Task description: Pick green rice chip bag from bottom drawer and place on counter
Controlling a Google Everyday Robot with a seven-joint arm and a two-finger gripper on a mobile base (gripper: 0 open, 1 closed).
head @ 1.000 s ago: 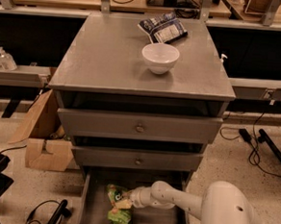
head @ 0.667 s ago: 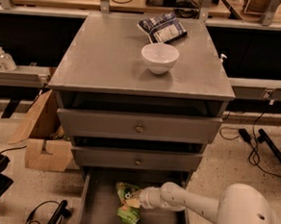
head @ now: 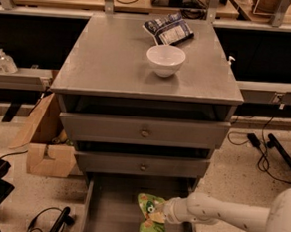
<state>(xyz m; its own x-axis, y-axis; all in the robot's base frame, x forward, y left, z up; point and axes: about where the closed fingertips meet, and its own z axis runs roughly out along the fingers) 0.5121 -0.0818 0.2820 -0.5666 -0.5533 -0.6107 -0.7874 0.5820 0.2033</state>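
The green rice chip bag [head: 149, 205] is held upright over the right part of the open bottom drawer [head: 111, 205]. My gripper [head: 159, 217] reaches in from the right on a white arm [head: 213, 212] and is shut on the bag's right side, with the bag hanging crumpled from it. The bag covers little of the fingers. The counter [head: 109, 60] is the grey top of the cabinet, well above the gripper.
A white bowl [head: 165, 59] and a dark blue-and-white snack bag [head: 169, 30] sit just right of the counter's middle. Two shut drawers with knobs [head: 144, 133] are above the open one. A cardboard box [head: 50, 159] stands at the left, cables [head: 263, 146] lie at the right.
My gripper and the green bag have moved together to the right inside the bottom drawer, and the bag now stands more upright.
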